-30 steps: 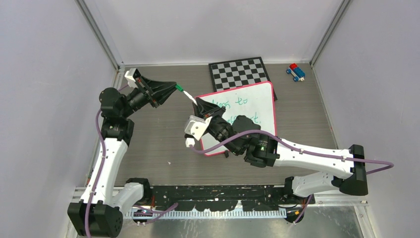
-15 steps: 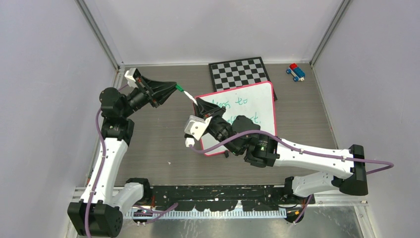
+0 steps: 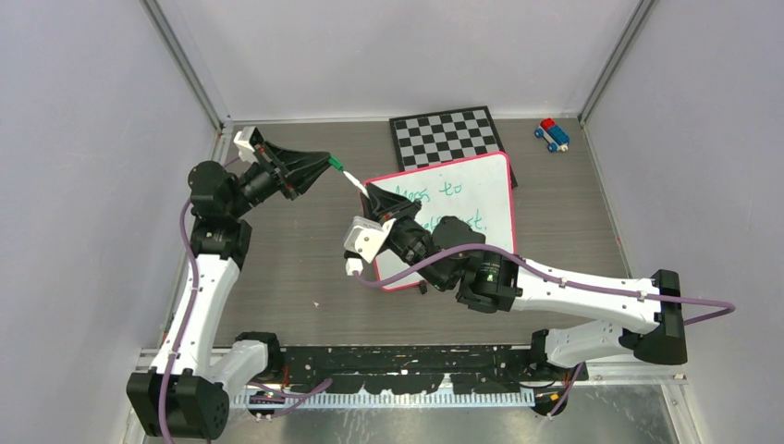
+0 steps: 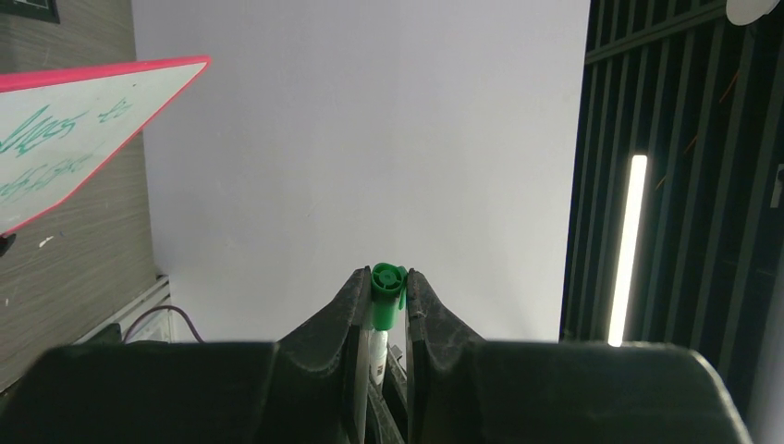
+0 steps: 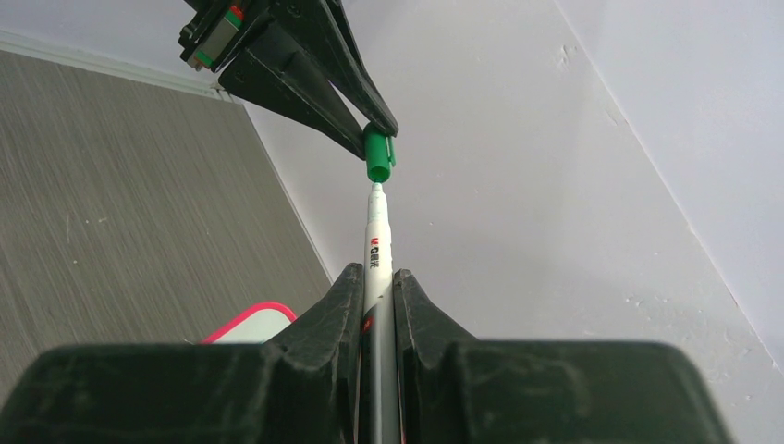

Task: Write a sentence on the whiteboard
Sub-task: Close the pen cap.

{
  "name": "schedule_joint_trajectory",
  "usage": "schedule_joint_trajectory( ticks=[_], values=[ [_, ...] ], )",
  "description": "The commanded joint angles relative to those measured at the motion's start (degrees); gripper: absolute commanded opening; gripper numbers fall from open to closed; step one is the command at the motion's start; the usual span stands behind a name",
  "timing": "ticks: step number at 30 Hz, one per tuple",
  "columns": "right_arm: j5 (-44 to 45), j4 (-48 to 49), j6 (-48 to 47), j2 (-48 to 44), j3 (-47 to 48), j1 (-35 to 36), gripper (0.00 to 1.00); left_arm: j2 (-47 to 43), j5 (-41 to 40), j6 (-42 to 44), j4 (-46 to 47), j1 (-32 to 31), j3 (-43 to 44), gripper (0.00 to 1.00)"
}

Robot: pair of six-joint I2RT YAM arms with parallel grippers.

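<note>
The whiteboard [image 3: 481, 199] has a pink-red frame and lies at mid table, tilted. The green sentence [image 3: 442, 191] is partly hidden by my right arm. The board [image 4: 88, 116] and lettering [image 4: 37, 129] also show in the left wrist view, and a board corner [image 5: 254, 324] in the right wrist view. My left gripper [image 3: 329, 163] is shut on a green marker cap [image 4: 387, 294]. My right gripper [image 3: 370, 191] is shut on the white marker [image 5: 377, 250]. The marker tip sits at the mouth of the cap [image 5: 378, 155], above the board's left corner.
A black-and-white chequered board [image 3: 447, 134] lies behind the whiteboard. A small red and blue toy [image 3: 552, 134] sits at the back right. Grey walls enclose the table on three sides. The right arm stretches across the front of the whiteboard.
The left arm's elbow has shifted slightly. Both grippers, the cap and the marker stay in nearly the same place.
</note>
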Motion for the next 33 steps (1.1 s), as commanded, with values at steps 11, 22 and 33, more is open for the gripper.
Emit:
schedule_joint_trajectory(
  ticks=[11, 22, 33],
  values=[
    [1.0, 1.0, -0.4, -2.5, -0.7, 0.3, 0.00, 0.1, 1.4, 1.3, 0.6, -0.2, 1.2, 0.00],
    [1.0, 1.6, -1.2, -1.7, 0.3, 0.3, 0.00, -0.8, 2.5, 1.1, 1.3, -1.1, 0.7, 0.00],
    [2.0, 1.2, -1.2, -2.8, -0.1, 0.3, 0.00, -0.3, 1.4, 3.3, 0.2, -0.8, 0.2, 0.00]
  ],
)
